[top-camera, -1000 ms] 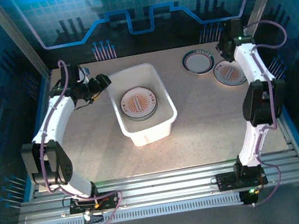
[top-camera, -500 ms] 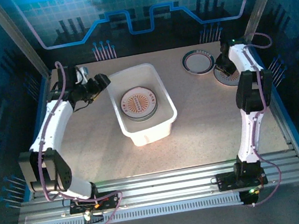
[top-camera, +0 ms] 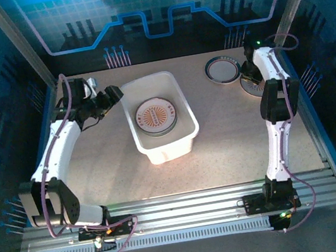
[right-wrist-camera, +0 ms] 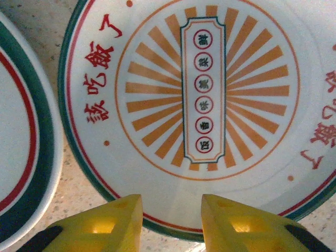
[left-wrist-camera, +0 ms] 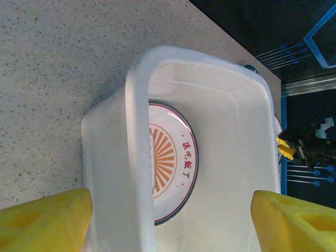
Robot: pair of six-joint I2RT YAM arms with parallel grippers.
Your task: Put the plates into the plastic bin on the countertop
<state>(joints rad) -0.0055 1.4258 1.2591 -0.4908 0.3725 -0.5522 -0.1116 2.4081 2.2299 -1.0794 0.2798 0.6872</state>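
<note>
The white plastic bin (top-camera: 179,138) stands mid-countertop with an orange-rayed plate (top-camera: 157,116) lying flat inside. My left gripper (top-camera: 114,95) hovers open just outside the bin's left wall. In the left wrist view its yellow fingers (left-wrist-camera: 44,220) stand wide apart, with the bin rim (left-wrist-camera: 137,131) and the plate (left-wrist-camera: 176,157) between them. At the back right lie a green-rimmed plate (top-camera: 222,69) and a second orange-rayed plate (top-camera: 252,87). My right gripper (right-wrist-camera: 171,215) hangs open over that plate's (right-wrist-camera: 205,100) near rim, pinching nothing.
The beige countertop (top-camera: 235,147) has free room in front of and to the right of the bin. Blue edges and a metal rail (top-camera: 186,200) frame it. The green-rimmed plate (right-wrist-camera: 21,142) lies close to the left of the orange-rayed one.
My right arm has folded more upright and brought its gripper down over the orange-rayed plate at the back right. The left arm's elbow has swung outward; its gripper stays by the bin.
</note>
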